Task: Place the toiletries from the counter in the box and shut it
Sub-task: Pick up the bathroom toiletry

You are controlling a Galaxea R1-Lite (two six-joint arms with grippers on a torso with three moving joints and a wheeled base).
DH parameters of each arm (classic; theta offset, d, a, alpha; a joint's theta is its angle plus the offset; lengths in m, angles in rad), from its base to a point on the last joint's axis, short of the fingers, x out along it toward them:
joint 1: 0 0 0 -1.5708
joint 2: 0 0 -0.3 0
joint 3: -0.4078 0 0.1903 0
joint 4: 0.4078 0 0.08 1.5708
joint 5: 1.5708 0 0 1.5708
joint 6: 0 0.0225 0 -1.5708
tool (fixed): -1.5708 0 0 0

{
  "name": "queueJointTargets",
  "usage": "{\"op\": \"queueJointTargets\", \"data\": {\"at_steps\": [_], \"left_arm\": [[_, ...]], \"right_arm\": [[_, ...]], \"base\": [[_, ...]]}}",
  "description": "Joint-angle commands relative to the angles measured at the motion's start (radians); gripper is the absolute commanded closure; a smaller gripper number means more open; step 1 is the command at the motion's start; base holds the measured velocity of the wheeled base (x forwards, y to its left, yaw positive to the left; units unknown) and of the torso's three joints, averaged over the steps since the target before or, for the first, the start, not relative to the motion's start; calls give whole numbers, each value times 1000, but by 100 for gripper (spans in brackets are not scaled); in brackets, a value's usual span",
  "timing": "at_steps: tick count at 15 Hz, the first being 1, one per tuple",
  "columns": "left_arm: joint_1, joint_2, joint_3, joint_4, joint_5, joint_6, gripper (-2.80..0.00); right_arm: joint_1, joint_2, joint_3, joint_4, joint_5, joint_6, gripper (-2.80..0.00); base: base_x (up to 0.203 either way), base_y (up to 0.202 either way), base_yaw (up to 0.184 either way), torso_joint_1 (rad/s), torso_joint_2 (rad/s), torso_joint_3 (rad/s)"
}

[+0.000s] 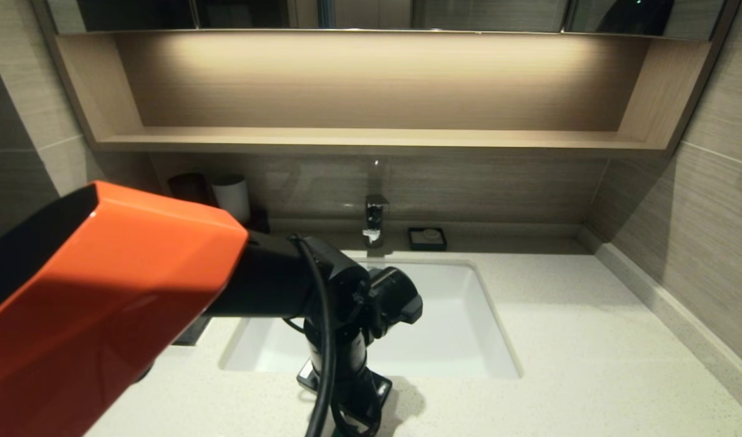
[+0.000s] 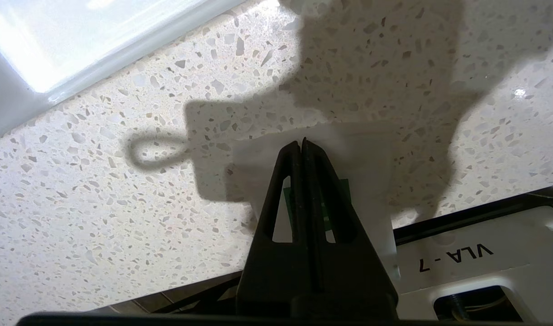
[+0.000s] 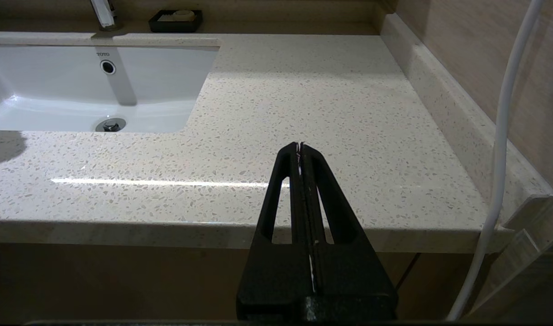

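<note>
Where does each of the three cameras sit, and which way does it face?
Head view: high, looking down over the orange-and-black left arm at the white rectangular sink.
Left wrist view: behind the left pincer, shut on a translucent white green-labelled packet over the cream speckled stone counter.
Right wrist view: low at the counter's front edge, behind the shut right pincer.
Head and right wrist views share sink and small black soap dish.

Packet point(image 2: 362, 154): translucent white plastic wrap with a small green label, lying flat on the table just beside the sink's front edge.
Table point(image 2: 100, 217): cream, finely speckled stone with a white rectangular sink set in it.
Box: hidden in all views.
</note>
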Motion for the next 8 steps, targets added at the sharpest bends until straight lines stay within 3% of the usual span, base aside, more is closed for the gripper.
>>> {"op": "queueJointTargets", "data": {"at_steps": [1, 8], "left_arm": [[1, 0, 0, 4, 0, -2, 0], [67, -39, -47, 6, 9, -28, 0]], "right_arm": [[0, 1, 2, 0, 1, 0, 0], [0, 1, 2, 0, 0, 0, 0]], "base": [[0, 0, 0, 0, 0, 0], [0, 0, 0, 0, 0, 0]]}}
